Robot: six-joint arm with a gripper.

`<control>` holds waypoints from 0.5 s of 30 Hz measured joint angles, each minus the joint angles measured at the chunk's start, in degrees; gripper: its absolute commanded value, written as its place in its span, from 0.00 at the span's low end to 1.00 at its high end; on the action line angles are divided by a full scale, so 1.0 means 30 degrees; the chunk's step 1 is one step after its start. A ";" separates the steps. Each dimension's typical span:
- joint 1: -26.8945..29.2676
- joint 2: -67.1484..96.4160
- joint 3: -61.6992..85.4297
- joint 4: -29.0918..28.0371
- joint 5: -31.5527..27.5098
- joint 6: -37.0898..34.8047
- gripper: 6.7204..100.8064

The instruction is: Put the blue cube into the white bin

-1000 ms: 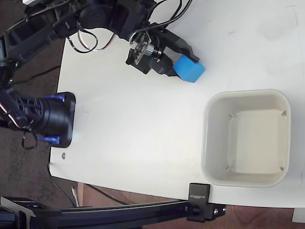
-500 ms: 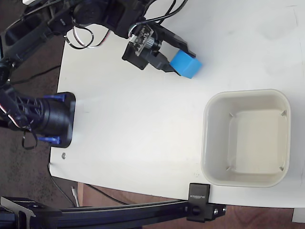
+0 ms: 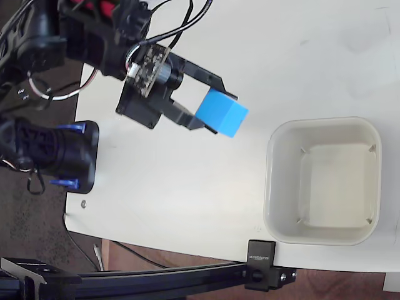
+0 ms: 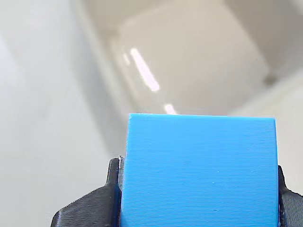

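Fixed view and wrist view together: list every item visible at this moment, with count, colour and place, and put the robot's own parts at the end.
blue cube: one, bright blue, held off the table left of the bin.
white bin: one, cream, right side of the table, nothing in it.
table: one, white.
black clamp: one, on the table's lower edge below the bin.
arm base: one, black with blue parts, left table edge.
pincer: one, black, shut on the cube.

My black plastic arm (image 3: pixel 75 37), looping black and white cables, bare circuit board, angular black claw (image 3: pixel 209 106), blue-trimmed base
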 measured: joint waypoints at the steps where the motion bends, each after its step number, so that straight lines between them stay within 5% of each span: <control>1: 0.0645 0.0117 0.0000 -0.0381 -0.0674 -0.0879 0.29; 7: 0.3545 0.0205 0.1465 -0.4072 -0.4395 -0.4189 0.29; 15: 0.4922 0.0205 0.4688 -1.0254 -0.7148 -0.6475 0.29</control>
